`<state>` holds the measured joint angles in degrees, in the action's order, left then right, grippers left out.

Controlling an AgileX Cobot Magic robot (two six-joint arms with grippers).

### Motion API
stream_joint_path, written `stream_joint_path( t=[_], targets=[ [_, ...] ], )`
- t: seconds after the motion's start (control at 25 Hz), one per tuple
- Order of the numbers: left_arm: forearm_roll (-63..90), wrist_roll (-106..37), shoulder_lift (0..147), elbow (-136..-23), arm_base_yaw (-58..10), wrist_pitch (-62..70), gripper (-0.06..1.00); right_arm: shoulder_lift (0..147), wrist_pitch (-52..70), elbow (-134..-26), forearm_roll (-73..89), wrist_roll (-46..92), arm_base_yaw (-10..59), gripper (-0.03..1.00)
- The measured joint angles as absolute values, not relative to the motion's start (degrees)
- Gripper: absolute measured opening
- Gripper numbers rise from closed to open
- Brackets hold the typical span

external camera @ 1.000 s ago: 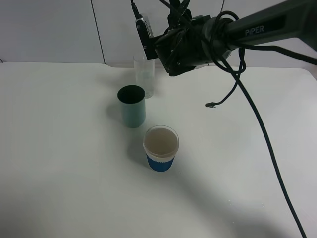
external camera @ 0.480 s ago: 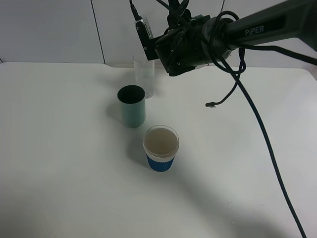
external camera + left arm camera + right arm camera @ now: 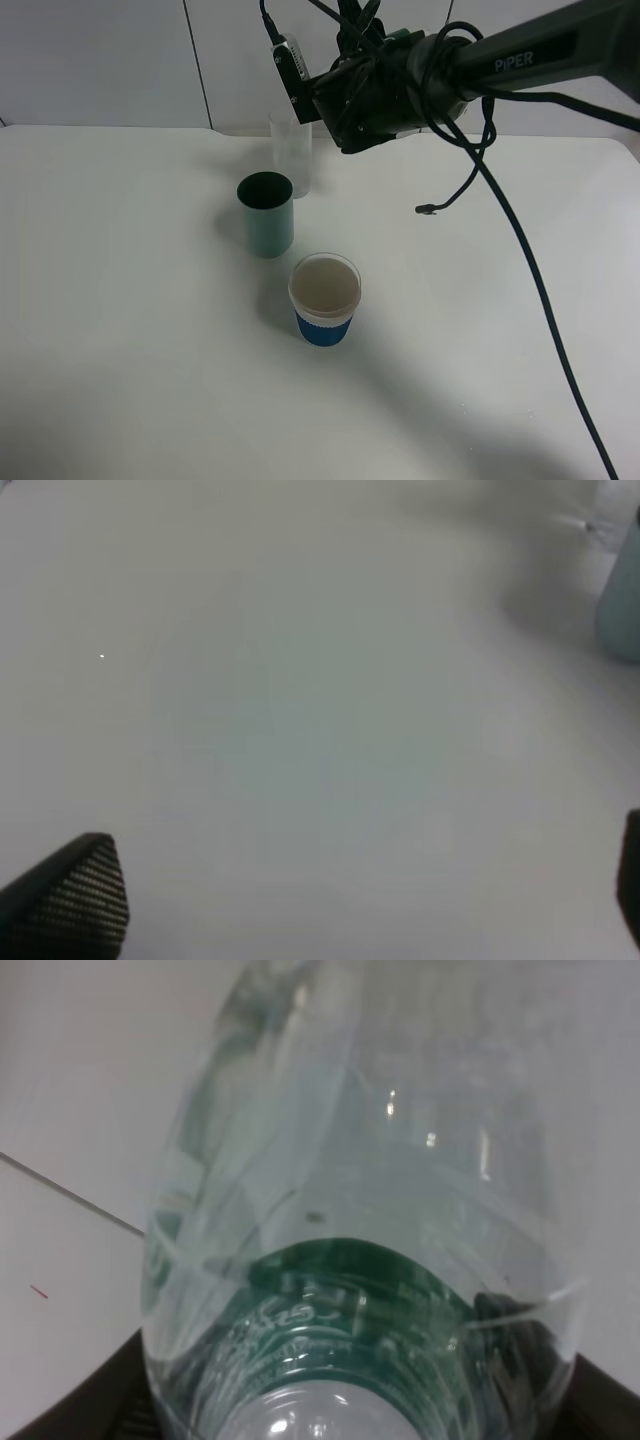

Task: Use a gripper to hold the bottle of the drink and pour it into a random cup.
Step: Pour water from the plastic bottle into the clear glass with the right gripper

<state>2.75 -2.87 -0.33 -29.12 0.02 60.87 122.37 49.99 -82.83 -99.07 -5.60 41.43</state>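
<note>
My right gripper (image 3: 306,88) hangs at the back of the table, shut on the bottle of the drink (image 3: 288,56). The bottle lies tilted in the jaws, mostly hidden behind the gripper in the head view. In the right wrist view the bottle (image 3: 360,1220) fills the frame, clear plastic with a dark green label, black jaws at both sides of it. My left gripper (image 3: 350,905) is open over bare white table, with one ribbed fingertip (image 3: 75,900) in view. It does not appear in the exterior high view.
A teal cup (image 3: 266,213) stands in front of the glass, and also shows in the left wrist view (image 3: 622,595). A white paper cup with a blue sleeve (image 3: 324,298) is nearer still. A loose black cable (image 3: 470,180) dangles from the right arm over the white table (image 3: 120,330).
The right gripper and the bottle have barely moved. The cups have not moved.
</note>
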Motion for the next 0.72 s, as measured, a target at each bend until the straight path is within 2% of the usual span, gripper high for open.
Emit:
stream_joint_path(
  t=[0.72],
  targets=[
    [2.7, -2.9, -0.3, -29.1, 0.0, 60.9, 0.99, 122.4, 50.0, -82.8, -99.1, -3.2, 41.4, 0.56]
  ],
)
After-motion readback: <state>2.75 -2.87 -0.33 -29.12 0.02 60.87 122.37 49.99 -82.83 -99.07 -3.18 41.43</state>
